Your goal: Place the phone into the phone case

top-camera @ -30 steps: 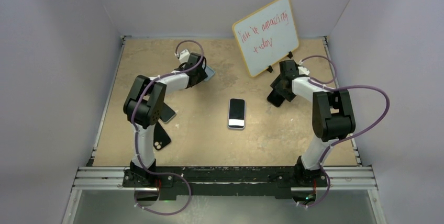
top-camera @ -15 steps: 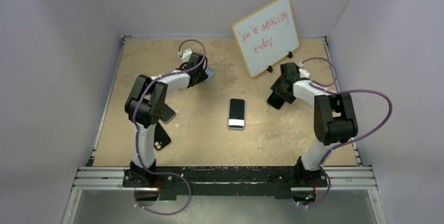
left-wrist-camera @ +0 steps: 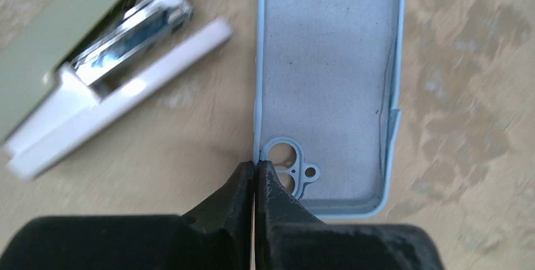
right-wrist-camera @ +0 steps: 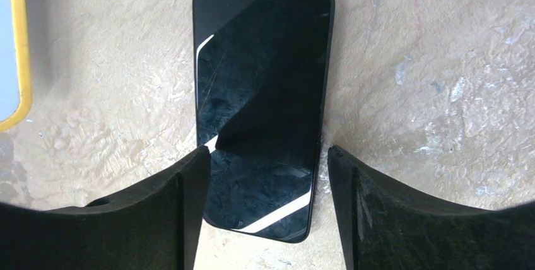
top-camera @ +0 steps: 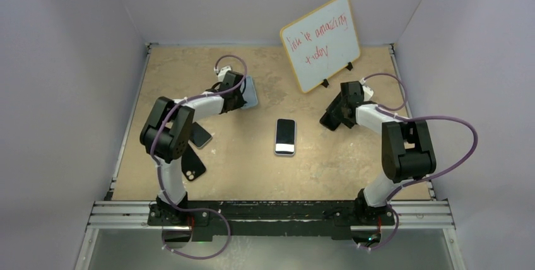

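A light blue phone case (top-camera: 249, 91) lies open side up at the back left of the table. In the left wrist view it (left-wrist-camera: 328, 81) shows its camera cut-out towards me. My left gripper (top-camera: 236, 98) (left-wrist-camera: 254, 164) is shut on the case's left rim by the camera corner. A black phone (right-wrist-camera: 262, 93) lies screen up on the table; in the top view it (top-camera: 326, 122) is mostly hidden under my right gripper (top-camera: 334, 115). The right gripper (right-wrist-camera: 268, 151) is open, one finger on each side of the phone's near end, not touching it.
A second phone (top-camera: 285, 136) with a lit screen lies mid-table. Two dark phones or cases (top-camera: 201, 135) (top-camera: 193, 166) lie by the left arm. A whiteboard (top-camera: 320, 41) stands at the back; its yellow edge (right-wrist-camera: 14, 43) is left of the black phone. A blurred pale object (left-wrist-camera: 94, 74) lies left of the case.
The left arm has moved a little towards the front, and the case held in its gripper now shows more fully. The right gripper has shifted slightly and settled round the black phone.
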`<state>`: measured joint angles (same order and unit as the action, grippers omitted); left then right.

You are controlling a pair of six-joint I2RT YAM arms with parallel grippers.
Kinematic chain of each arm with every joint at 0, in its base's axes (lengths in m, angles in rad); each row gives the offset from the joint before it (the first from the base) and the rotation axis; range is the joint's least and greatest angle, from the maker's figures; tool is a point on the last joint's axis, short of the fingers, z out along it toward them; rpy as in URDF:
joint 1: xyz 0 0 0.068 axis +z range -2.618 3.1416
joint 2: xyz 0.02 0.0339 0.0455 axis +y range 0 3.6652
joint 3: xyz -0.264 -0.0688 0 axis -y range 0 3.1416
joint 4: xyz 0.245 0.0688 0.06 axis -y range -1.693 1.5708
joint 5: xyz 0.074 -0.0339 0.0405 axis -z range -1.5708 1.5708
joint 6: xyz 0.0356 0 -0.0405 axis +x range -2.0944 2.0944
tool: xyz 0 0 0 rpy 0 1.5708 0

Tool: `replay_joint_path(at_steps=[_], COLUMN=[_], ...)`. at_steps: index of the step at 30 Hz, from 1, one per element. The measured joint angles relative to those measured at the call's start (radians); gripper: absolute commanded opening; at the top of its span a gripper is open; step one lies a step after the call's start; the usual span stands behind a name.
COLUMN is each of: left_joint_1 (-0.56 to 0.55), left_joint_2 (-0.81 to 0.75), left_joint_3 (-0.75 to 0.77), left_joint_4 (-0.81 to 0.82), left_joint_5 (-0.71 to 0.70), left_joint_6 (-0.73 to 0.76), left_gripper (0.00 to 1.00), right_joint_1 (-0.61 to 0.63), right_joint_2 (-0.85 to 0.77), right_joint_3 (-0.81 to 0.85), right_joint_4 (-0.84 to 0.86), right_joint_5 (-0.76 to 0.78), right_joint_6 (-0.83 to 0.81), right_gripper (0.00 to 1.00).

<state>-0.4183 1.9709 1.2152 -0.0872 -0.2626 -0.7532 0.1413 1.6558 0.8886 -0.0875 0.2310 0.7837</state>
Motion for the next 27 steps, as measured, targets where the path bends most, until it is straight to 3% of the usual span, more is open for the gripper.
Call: replay_joint_path(at_steps=[9,17,27], left_joint_1=[-0.098,-0.217,-0.277], left_joint_2=[-0.249,-0.430,-0.503], left_joint_3=[-0.189,-0.372,-0.494], left_joint_4=[-0.120,-0.137,-0.146], left_joint_5=[-0.023,-0.037,-0.037], left_joint_6=[0.090,0.115,0.080], left_gripper=[0.00,0.00,0.00], right_joint_1=[0.000,0.003,0.005], right_joint_2=[0.007,0.130,0.233], right_joint_3=[0.033,0.221,0.359], right_joint_4=[-0.050,-0.268,-0.422], right_joint_5=[-0.012,0.032,0.071], right_joint_6=[0.020,0.050,0.097], right_gripper=[0.95,0.94,0.92])
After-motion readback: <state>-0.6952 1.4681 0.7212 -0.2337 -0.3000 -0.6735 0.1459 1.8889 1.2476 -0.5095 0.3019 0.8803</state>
